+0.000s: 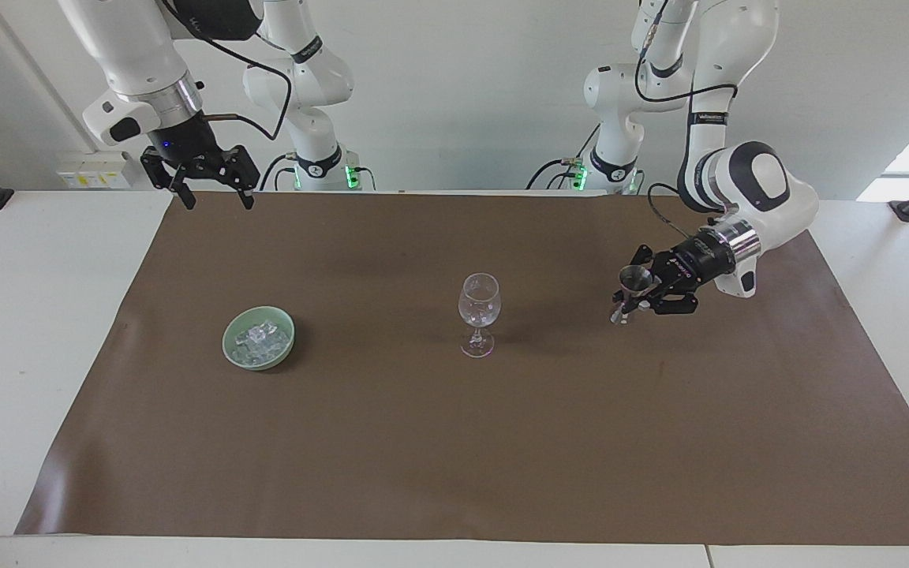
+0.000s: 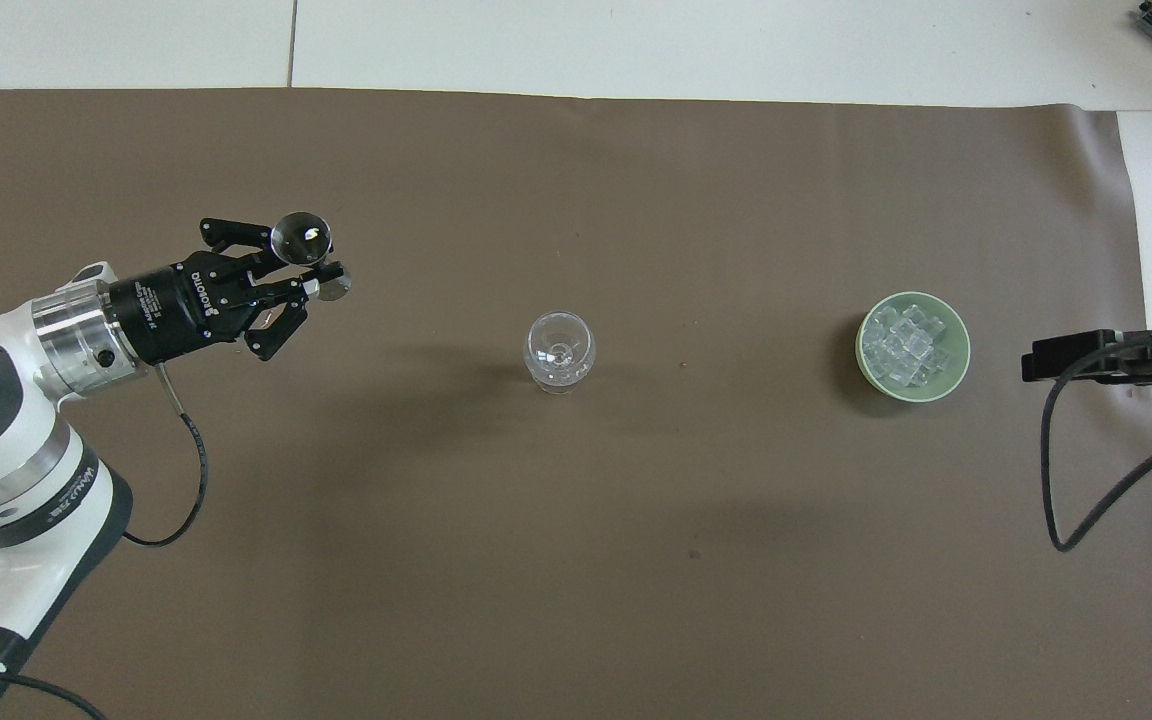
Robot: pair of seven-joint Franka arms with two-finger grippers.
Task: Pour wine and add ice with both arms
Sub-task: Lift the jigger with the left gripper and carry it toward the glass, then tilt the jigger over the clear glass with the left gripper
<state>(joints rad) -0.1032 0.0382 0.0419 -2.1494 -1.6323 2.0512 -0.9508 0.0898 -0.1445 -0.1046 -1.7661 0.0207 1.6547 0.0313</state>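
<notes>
My left gripper (image 1: 630,300) (image 2: 314,272) hangs over the brown mat toward the left arm's end, shut on a small metal jigger (image 1: 633,279) (image 2: 302,235). The jigger is held roughly upright, its mouth up, well short of the wine glass. That clear stemmed wine glass (image 1: 478,304) (image 2: 559,350) stands upright at the mat's middle and looks empty. No wine shows; what the jigger holds I cannot tell. The ice (image 1: 260,336) (image 2: 904,345) lies piled in a pale green bowl (image 1: 227,341) (image 2: 862,348) toward the right arm's end. My right gripper (image 1: 216,202) waits open, high over the mat's side edge, beside the bowl.
A brown mat (image 1: 423,442) (image 2: 576,560) covers most of the white table (image 1: 44,331). In the overhead view a black part of the right arm with a looping cable (image 2: 1086,362) juts in beside the bowl.
</notes>
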